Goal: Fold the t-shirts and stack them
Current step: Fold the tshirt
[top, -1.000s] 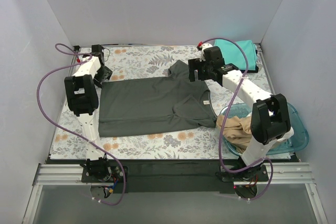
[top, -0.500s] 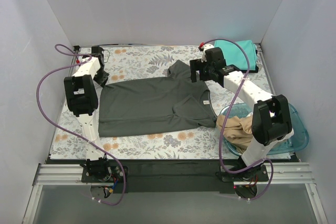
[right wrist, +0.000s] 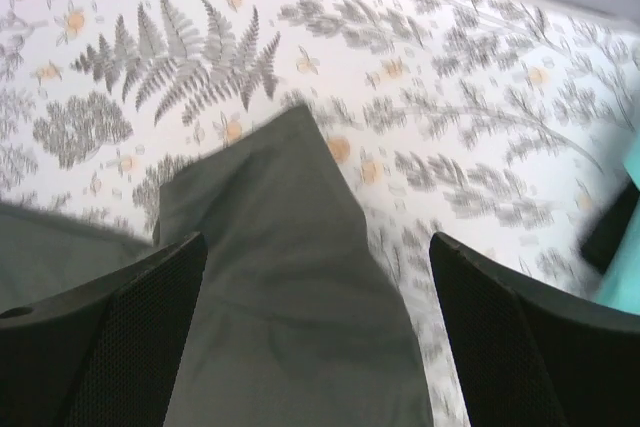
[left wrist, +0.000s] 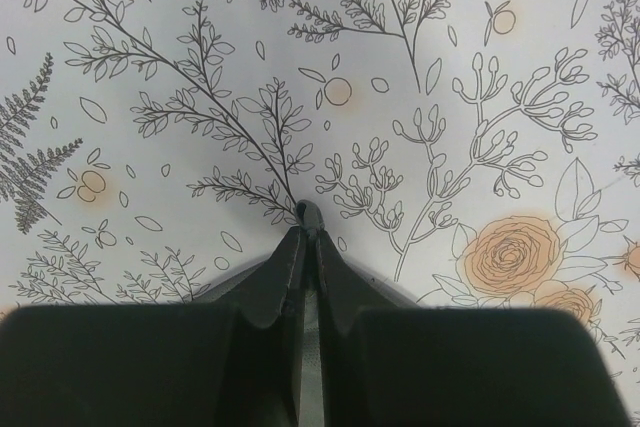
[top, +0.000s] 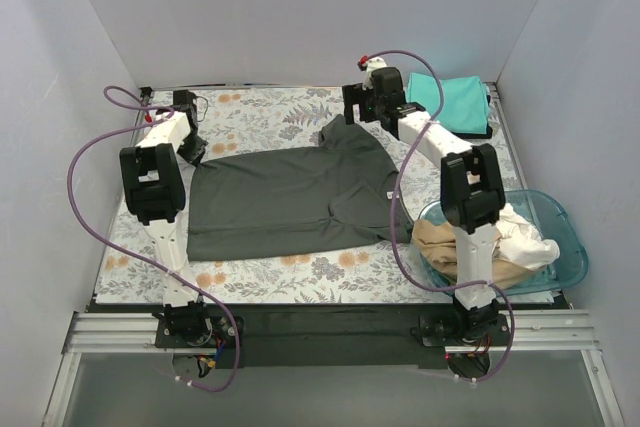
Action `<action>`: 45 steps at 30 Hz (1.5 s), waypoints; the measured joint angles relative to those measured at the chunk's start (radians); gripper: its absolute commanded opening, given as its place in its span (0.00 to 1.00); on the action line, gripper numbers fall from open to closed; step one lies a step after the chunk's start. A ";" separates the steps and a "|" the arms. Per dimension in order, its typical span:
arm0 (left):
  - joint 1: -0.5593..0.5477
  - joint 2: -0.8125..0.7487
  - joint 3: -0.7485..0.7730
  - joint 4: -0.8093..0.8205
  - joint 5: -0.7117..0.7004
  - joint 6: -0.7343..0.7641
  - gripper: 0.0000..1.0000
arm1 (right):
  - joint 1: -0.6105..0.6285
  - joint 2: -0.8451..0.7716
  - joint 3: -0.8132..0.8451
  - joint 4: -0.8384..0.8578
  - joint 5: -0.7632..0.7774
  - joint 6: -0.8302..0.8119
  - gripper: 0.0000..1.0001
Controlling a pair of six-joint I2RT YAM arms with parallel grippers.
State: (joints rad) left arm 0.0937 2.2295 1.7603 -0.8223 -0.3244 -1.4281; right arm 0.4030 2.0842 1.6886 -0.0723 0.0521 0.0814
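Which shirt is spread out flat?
The dark grey t-shirt mid-table; the teal shirt is folded, the tan shirt and white shirt lie crumpled in the blue plastic basin.

Site: robotics lab test cell | Enclosure: plain white panels (top: 300, 17) are boxing in the table (top: 270, 112) at 9, 12 and 3 o'clock | Rig: aluminium rail (top: 330, 345) at 6 o'clock is carrying bolted arm bases (top: 190, 325)

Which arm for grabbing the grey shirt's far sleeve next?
Right. The right gripper hangs open over the sleeve; the left gripper is shut on a corner at the hem end of the shirt.
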 measured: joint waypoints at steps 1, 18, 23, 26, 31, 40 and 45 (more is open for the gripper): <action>0.001 -0.001 -0.001 0.002 0.002 0.000 0.00 | 0.000 0.049 0.049 0.008 -0.006 -0.003 0.98; 0.008 -0.025 -0.045 0.048 0.032 0.010 0.00 | 0.053 0.526 0.506 0.056 0.106 -0.089 0.93; 0.008 -0.034 -0.061 0.065 0.035 0.012 0.00 | 0.078 0.526 0.506 0.046 0.137 -0.090 0.89; 0.008 -0.035 -0.063 0.068 0.034 0.011 0.00 | 0.079 0.526 0.506 0.024 0.156 -0.095 0.88; 0.008 -0.036 -0.063 0.068 0.037 0.011 0.00 | 0.074 0.526 0.506 -0.009 0.158 -0.112 0.73; 0.008 -0.041 -0.069 0.071 0.038 0.011 0.00 | 0.071 0.525 0.506 -0.026 0.143 -0.115 0.38; 0.008 -0.042 -0.069 0.070 0.044 0.011 0.00 | 0.058 0.523 0.506 -0.033 0.076 -0.081 0.19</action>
State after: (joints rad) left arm 0.1020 2.1876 1.6909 -0.7521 -0.2802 -1.4174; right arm 0.4606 2.6076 2.1948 -0.1055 0.1276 0.0002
